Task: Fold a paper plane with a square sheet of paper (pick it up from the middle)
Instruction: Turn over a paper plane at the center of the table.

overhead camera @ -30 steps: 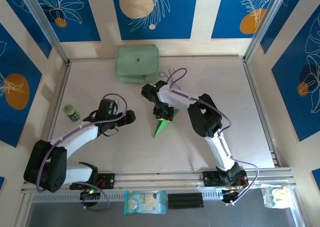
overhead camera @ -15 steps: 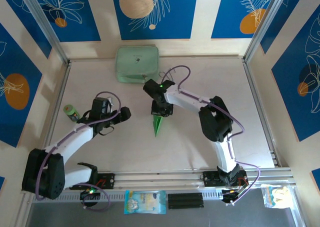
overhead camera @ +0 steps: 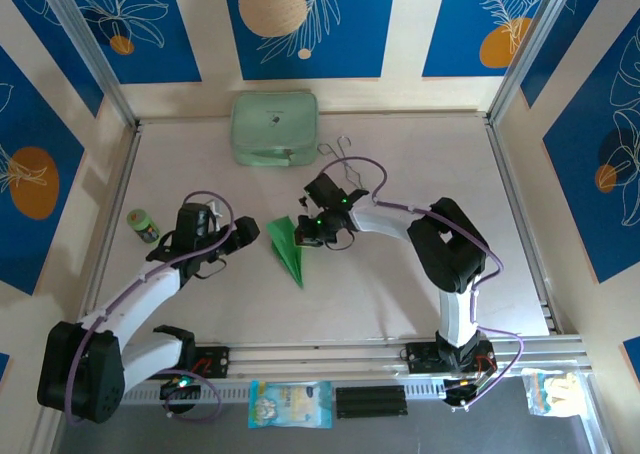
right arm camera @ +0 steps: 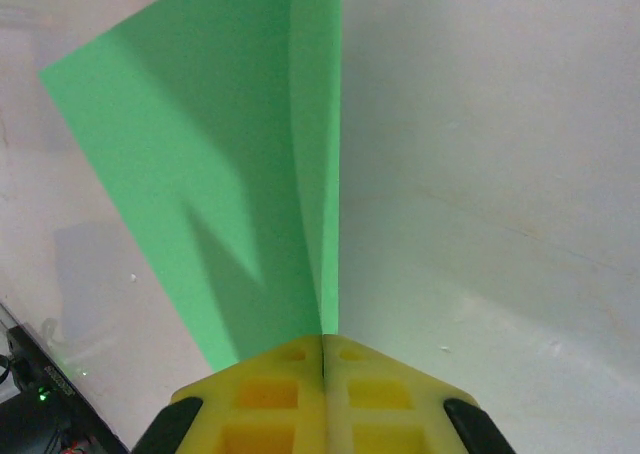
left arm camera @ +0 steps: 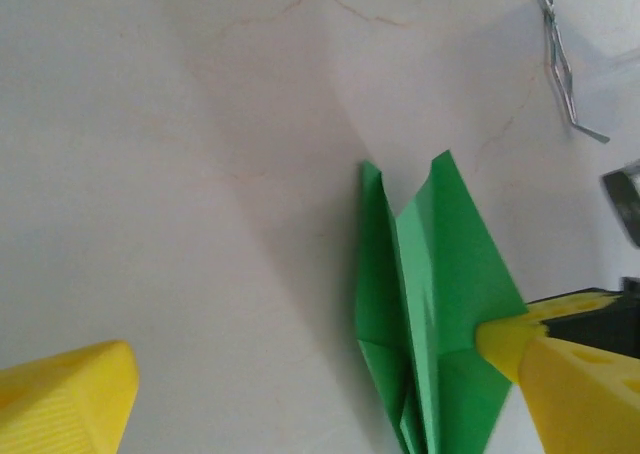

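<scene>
— Plane (overhead camera: 287,248): where is it?
— On the tabletop (overhead camera: 450,174), between the two hands, nose pointing at the near edge.
— And the hands?
— Left hand (overhead camera: 243,234) spread wide just beside its left side; right hand (overhead camera: 303,236) pinched tight on its right edge.
— Beyond?
— Wire tongs (overhead camera: 340,152), then a mint case (overhead camera: 274,128) at the far edge.

Bright, even overhead light. Top view sharp, soft faint shadows on table (overhead camera: 380,294). Wrist views softer, close foreground blurry; dark shadow patches across paper plane (right arm camera: 200,154); pale surface slightly washed out.
</scene>
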